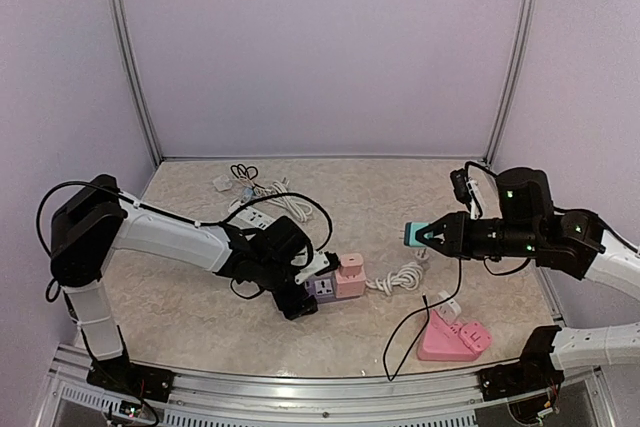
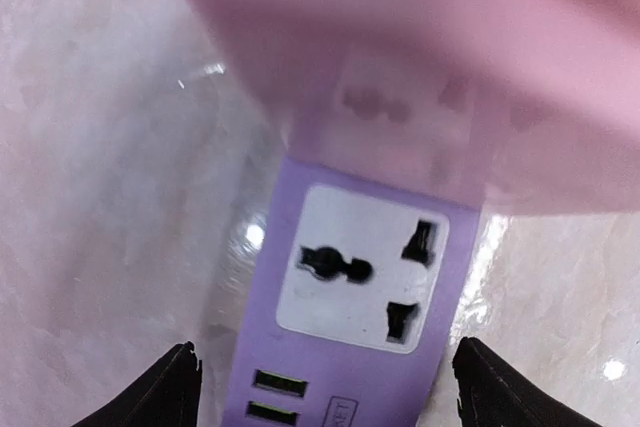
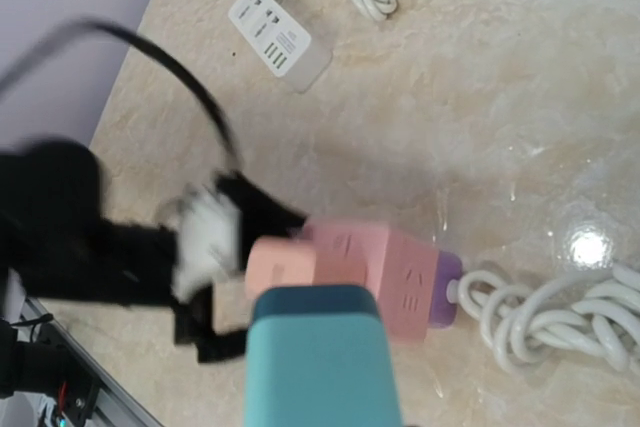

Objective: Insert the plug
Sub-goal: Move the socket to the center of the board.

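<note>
The worktop [image 1: 400, 187] is walled on three sides, with a metal rail along its near edge; its far middle and far right lie bare. The purple power strip [image 1: 322, 289] lies near the centre, running left to right with its sockets facing up and a pink block [image 1: 350, 275] on its right end. The left claw [image 2: 322, 392] stands released, straddling the strip. The right claw [image 1: 427, 235] grasps the teal plug [image 1: 413, 235] in the air, well right of the strip. The plug's long axis is about level and it points left, above a white cable coil [image 1: 400, 277].

Teal plug [image 3: 320, 357], purple strip [image 2: 380, 377], pink adapter [image 1: 350, 275].
</note>
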Robot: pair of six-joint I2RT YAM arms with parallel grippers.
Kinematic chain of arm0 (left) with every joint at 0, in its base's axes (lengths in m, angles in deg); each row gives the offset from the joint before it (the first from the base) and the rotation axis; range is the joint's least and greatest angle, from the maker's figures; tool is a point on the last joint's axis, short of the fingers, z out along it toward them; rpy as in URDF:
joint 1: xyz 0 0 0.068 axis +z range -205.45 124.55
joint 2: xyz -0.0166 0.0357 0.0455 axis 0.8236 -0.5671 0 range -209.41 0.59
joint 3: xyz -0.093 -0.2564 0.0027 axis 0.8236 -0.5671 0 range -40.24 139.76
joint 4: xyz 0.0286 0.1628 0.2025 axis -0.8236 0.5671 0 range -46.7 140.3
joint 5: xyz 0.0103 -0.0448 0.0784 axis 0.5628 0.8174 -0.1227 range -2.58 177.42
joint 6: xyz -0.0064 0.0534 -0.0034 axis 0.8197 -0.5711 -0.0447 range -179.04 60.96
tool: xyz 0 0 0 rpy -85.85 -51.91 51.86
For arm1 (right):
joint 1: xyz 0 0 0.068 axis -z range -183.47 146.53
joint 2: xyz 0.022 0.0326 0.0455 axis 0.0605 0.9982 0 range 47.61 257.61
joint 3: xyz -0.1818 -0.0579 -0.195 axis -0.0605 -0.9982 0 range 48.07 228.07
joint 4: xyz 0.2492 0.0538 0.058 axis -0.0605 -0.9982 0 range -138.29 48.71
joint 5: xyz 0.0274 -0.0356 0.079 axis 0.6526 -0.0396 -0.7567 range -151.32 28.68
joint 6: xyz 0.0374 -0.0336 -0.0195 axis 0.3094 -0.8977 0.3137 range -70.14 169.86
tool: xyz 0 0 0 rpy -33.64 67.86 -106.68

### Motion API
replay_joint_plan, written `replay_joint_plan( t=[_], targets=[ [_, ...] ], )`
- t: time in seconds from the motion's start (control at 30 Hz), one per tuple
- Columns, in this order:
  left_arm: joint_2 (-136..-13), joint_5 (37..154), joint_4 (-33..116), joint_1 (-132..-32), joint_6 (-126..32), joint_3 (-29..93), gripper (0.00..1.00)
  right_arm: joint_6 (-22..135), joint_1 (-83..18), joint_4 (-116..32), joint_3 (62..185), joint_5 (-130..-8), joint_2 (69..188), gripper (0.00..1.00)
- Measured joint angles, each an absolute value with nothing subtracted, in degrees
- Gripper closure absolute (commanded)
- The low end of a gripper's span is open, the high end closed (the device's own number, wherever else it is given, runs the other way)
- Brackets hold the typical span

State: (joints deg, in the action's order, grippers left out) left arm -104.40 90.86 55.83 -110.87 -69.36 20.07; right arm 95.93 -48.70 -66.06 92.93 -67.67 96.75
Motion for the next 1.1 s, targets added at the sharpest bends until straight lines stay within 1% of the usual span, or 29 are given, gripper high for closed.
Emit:
replay_joint_plan(
  t=[0.13,0.17,0.2,0.33,0.4,0.43,0.67,0.7,0.77,0.8,0.83,0.9,0.93,1.0,1.03,1.1],
  targets=[
    [-106.19,90.78,56.79,-111.94,-69.65,19.64,0.32,95.95,-48.70,-65.28,92.93,-68.00,97.52,1.00],
    [-106.22,90.89,56.86,-111.94,-69.52,19.64,0.38,95.95,-48.70,-65.19,92.93,-68.15,97.67,1.00],
    [-106.24,90.95,56.90,-111.92,-69.36,19.66,0.46,95.95,-48.70,-65.08,92.93,-68.24,97.82,1.00],
    [-106.30,91.02,56.99,-111.39,-68.36,19.75,0.84,95.97,-48.70,-64.14,92.89,-68.63,97.87,1.00],
    [-106.28,91.08,57.03,-110.06,-67.38,19.77,0.99,95.97,-48.70,-63.40,92.89,-68.76,97.87,1.00],
    [-106.19,91.06,57.08,-109.34,-66.79,19.77,1.00,95.97,-48.70,-63.11,92.89,-68.81,97.93,1.00],
    [-104.31,90.40,57.27,-102.56,-60.25,17.91,1.00,94.22,-48.70,-58.22,92.34,-70.56,102.28,1.00],
    [-103.92,89.40,57.27,-101.89,-59.00,17.41,0.96,93.46,-48.72,-56.95,91.97,-70.75,103.29,1.00],
    [-103.55,87.52,57.27,-101.30,-57.19,16.84,0.77,91.07,-48.77,-54.07,91.29,-70.91,105.85,1.00],
    [-103.51,86.78,57.27,-101.19,-56.16,16.73,0.58,89.57,-48.85,-52.82,91.14,-71.01,107.40,1.00],
    [-103.51,86.43,57.27,-101.23,-55.49,16.71,0.45,87.95,-49.16,-51.11,90.94,-71.15,109.21,1.00],
    [-103.70,86.08,57.30,-101.45,-54.22,16.77,0.24,84.78,-49.47,-48.08,90.68,-71.28,112.45,1.00],
    [-103.81,86.12,57.38,-101.54,-53.74,16.88,0.16,83.47,-49.60,-46.83,90.53,-71.41,113.76,1.00],
    [-104.05,86.99,58.04,-101.56,-52.91,17.58,0.04,80.87,-49.84,-44.27,90.33,-71.87,116.05,1.00],
    [-104.10,87.37,58.35,-101.54,-52.97,17.82,0.02,79.80,-49.86,-43.20,90.33,-72.26,116.93,1.00],
    [-103.83,88.81,58.61,-101.14,-53.06,17.87,0.01,77.96,-49.86,-41.08,90.33,-73.35,118.11,1.00]
  ],
)
